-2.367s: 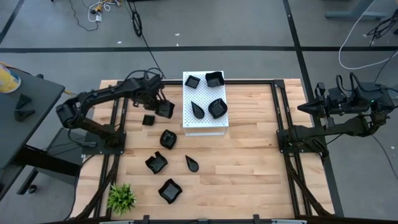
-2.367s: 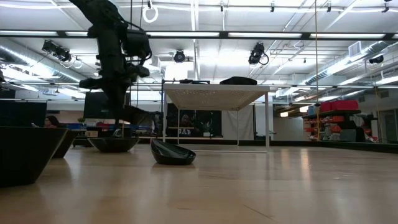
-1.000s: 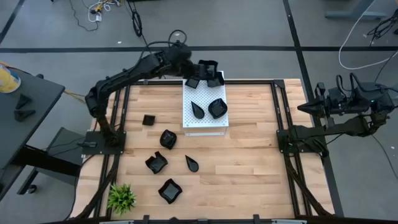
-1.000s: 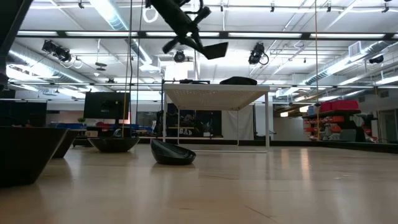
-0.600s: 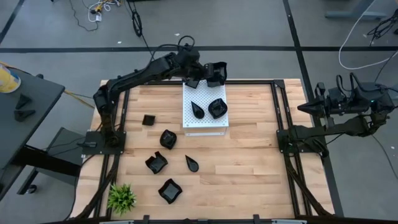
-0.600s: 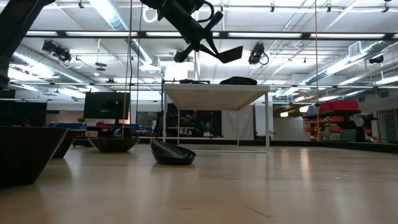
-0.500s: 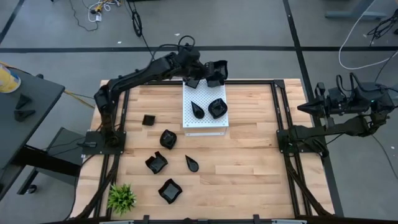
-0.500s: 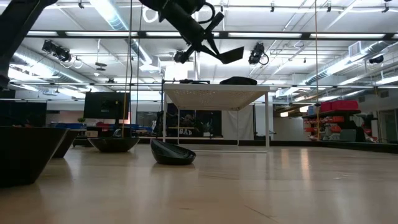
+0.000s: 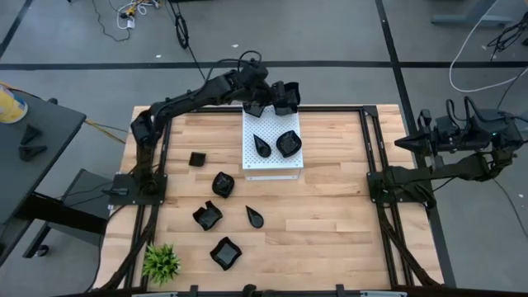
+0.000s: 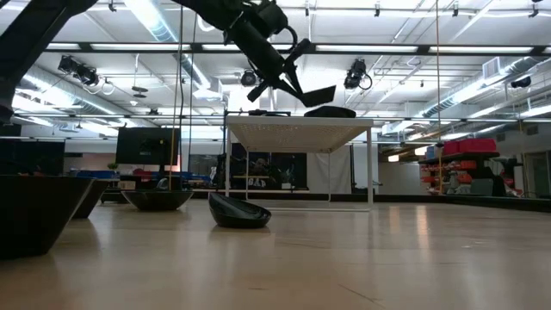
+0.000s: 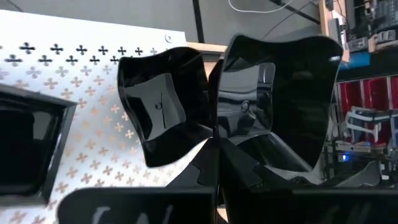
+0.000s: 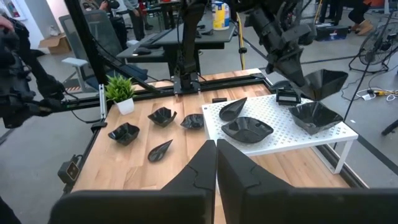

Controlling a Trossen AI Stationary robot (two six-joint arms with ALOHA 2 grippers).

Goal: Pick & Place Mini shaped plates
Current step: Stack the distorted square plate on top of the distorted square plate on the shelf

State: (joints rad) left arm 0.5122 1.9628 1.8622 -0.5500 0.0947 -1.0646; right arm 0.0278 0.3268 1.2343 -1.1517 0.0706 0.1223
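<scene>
My left gripper [image 9: 275, 92] hangs over the far edge of the white perforated board [image 9: 272, 161], shut on a glossy black mini plate with wavy corners [image 11: 280, 93], which also shows in the low view [image 10: 317, 95]. On the board rest a similar plate [image 11: 165, 102], a small square plate [image 9: 256, 108], a teardrop plate [image 9: 262, 146] and a rounded plate [image 9: 288, 143]. Several more black plates lie on the wooden table, among them a small square one [image 9: 196, 158] and a teardrop [image 9: 255, 218]. My right gripper [image 12: 216, 171] waits shut at the table's right side. My left gripper pinches the plate's rim [image 11: 219, 127] at one side between its two shut fingers. The fingers slant down from the table's left. The plate is lifted clear above the board's far edge and sits tilted beyond the fingertips [image 10: 297, 86].
A small green plant [image 9: 162, 261] stands at the table's near left corner. The board stands on thin legs [image 10: 372, 168] above the tabletop. Black frame rails [image 9: 367, 148] run along the table's left and right sides. Bare wood [image 9: 330, 214] lies to the right of the board.
My left gripper has moved up and a little toward the table's right edge over the board's far edge, rolling as it went. The held plate has come higher and tipped with it, staying clear of the board.
</scene>
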